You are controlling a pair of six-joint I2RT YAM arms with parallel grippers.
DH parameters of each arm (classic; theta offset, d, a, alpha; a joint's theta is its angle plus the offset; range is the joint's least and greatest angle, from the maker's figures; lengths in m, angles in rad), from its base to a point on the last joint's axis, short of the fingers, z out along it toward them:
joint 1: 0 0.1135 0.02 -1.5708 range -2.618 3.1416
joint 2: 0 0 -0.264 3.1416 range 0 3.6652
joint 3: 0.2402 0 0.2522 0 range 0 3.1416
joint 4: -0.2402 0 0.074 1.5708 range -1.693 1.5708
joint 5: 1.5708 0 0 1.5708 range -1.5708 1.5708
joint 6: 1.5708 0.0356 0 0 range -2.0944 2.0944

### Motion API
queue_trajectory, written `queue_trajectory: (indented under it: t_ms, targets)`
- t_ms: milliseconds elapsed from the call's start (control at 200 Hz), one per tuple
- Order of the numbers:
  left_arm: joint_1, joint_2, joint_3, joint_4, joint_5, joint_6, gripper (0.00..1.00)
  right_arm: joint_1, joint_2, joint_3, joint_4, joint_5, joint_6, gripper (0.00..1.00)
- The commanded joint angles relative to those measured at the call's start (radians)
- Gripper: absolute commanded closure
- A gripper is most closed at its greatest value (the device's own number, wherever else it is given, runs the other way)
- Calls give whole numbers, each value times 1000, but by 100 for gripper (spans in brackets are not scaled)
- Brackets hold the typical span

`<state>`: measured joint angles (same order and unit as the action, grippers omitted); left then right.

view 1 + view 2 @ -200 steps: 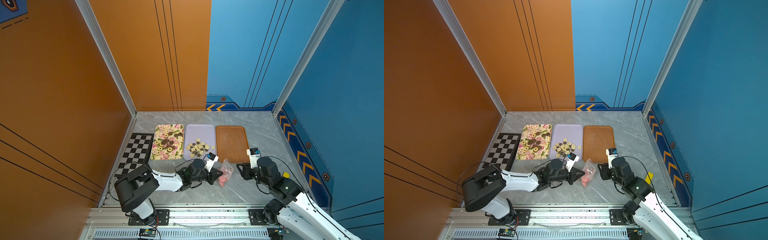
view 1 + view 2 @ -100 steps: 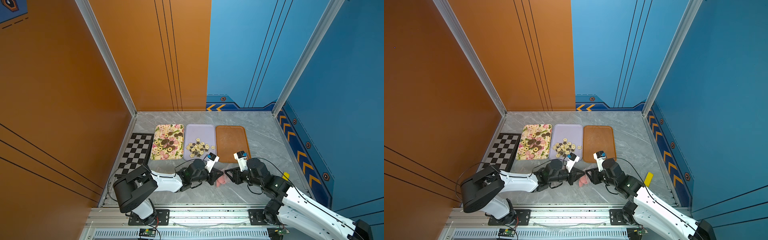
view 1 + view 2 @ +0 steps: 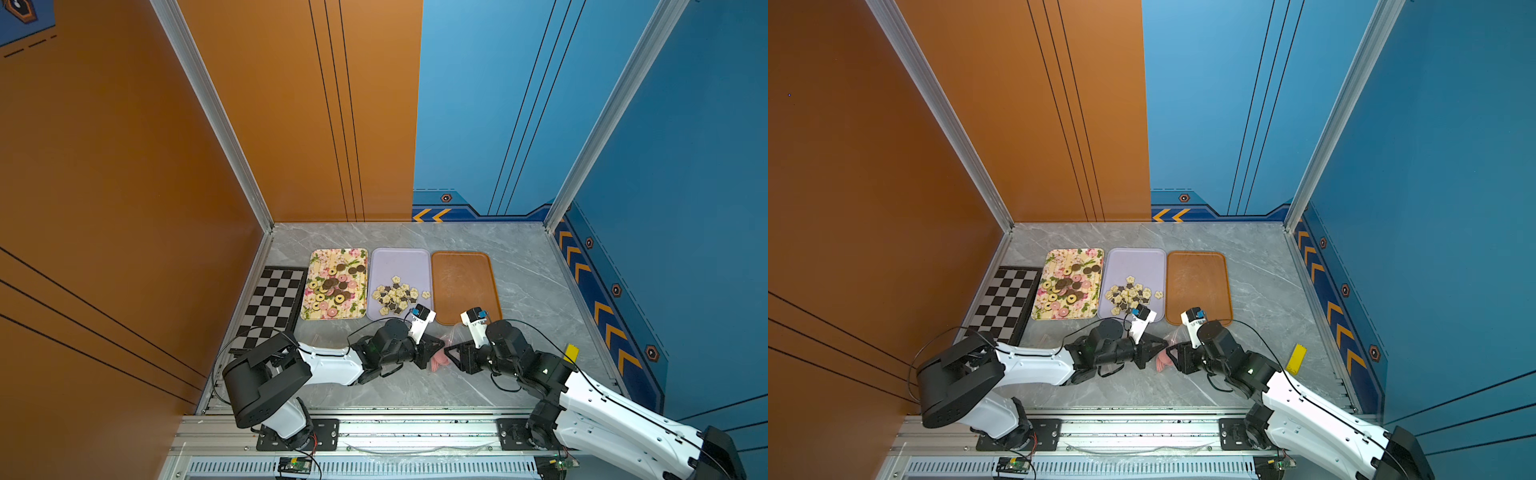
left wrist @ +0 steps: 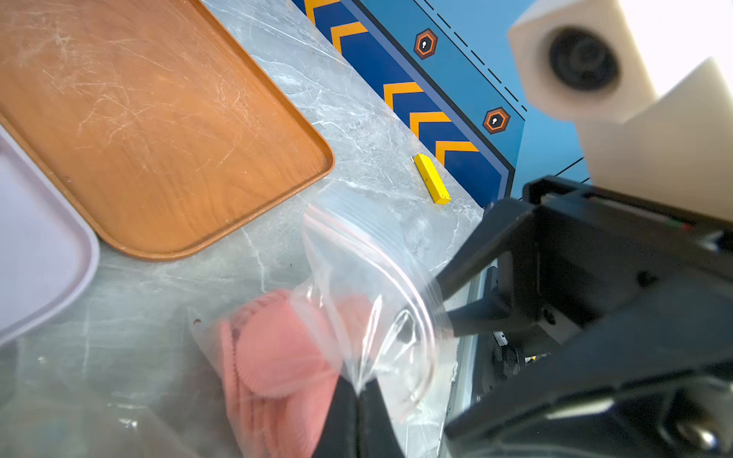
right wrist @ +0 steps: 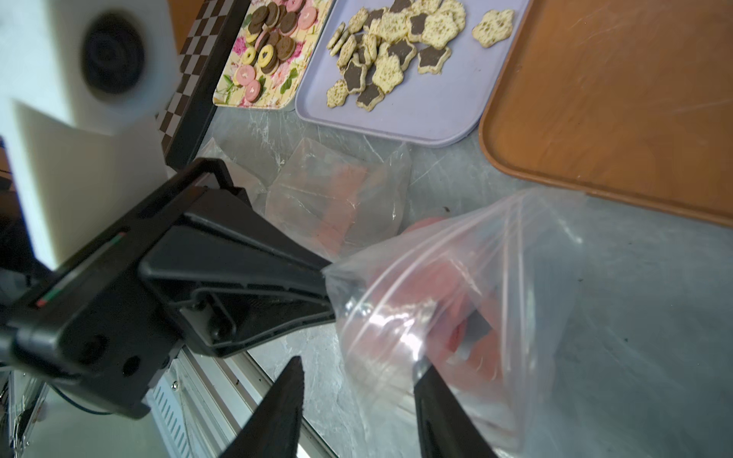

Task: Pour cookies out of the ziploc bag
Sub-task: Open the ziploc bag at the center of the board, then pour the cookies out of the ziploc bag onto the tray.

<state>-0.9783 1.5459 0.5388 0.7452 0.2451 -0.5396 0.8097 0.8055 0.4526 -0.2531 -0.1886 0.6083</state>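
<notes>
The clear ziploc bag (image 3: 448, 348) (image 4: 357, 277) (image 5: 456, 301) is held up over the marble between my two grippers. Plain pink cookies (image 4: 277, 357) (image 5: 444, 273) are inside it. In the left wrist view my left gripper (image 4: 359, 390) is shut on a fold of the bag's plastic; in both top views it (image 3: 434, 348) (image 3: 1158, 347) sits at the bag's left side. My right gripper (image 5: 359, 363) (image 3: 452, 356) is open at the bag's mouth. One of its fingers shows through the plastic, and the other is outside over bare table.
Behind the grippers stand a floral tray (image 3: 357, 257) with round cookies, a lilac tray (image 3: 399, 262) with star cookies (image 3: 395, 295), and a bare brown tray (image 3: 463, 282). A chessboard (image 3: 272, 303) lies left. A yellow block (image 3: 571, 353) lies right. Empty bags (image 5: 329, 198) lie under my left arm.
My right arm has swung left from beside the brown tray up to the bag, and its jaws have widened a little. The left gripper has kept its hold and place.
</notes>
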Motion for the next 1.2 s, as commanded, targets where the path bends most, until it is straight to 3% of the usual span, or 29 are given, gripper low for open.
queue_trajectory:
  t_ms: [0,390,486,556,641,741,816,936,1011,1196]
  targets:
    - [4,-21,-11,36,-22,1,100,25,26,-20,57,12,25,53]
    - [15,-26,-21,36,-24,-13,100,63,165,33,72,136,-49,59]
    - [19,-28,-24,36,-28,-14,100,66,169,35,64,144,-61,73]
    - [21,-27,-28,36,-28,-17,100,69,167,31,58,152,-62,75]
    - [24,-26,-28,36,-27,-20,100,71,160,29,59,144,-68,100]
    - [29,-28,-33,36,-27,-22,100,69,132,38,46,108,-80,100]
    - [30,-40,-39,36,-24,-16,83,53,104,66,8,75,-83,100]
    - [32,-114,-67,26,-24,-31,67,-15,95,149,-149,55,-70,100]
    - [29,-173,-47,-107,-53,-46,66,-76,103,190,-235,50,-58,100]
    - [-58,-225,65,-507,-211,0,63,-222,108,219,-257,-93,-62,100]
